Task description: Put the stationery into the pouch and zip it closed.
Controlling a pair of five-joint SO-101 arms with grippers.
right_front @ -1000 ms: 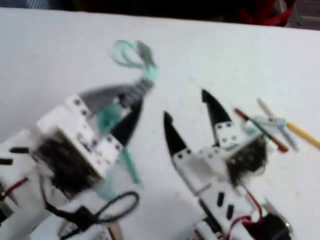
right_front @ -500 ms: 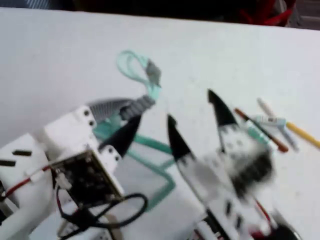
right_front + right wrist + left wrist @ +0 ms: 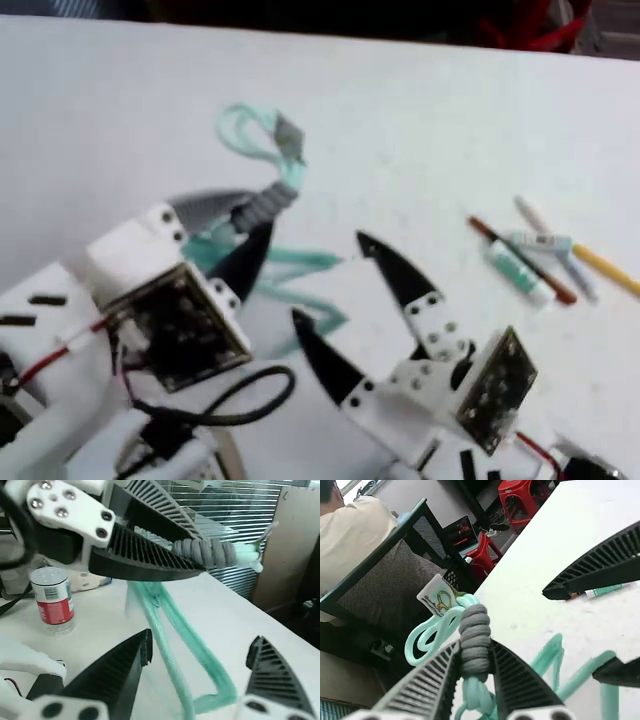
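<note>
Left wrist view: left pincer [image 3: 474,646] is clamping the grey pull [image 3: 474,625] of the pouch [image 3: 300,262], which is looking limp and light. Right pincer [image 3: 200,642] is gaping over its teal trim [image 3: 172,632], probably the firmest hold; pens [image 3: 545,258] are lying well away on the surface [image 3: 420,120].

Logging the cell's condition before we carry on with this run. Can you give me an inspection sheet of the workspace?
Surface: white table, no damage seen.
Job's things: pouch trails from its raised grey cord down to the table; stationery lies loose, apart from the pouch.
Clutter: bottle standing on the table.
End effectors: left end effector shut on the grey cord; right end effector open over the pouch, holding nothing.
Cables: black cable loops off the left arm; red wire beside it.
Surroundings: mesh chair, red stools.
</note>
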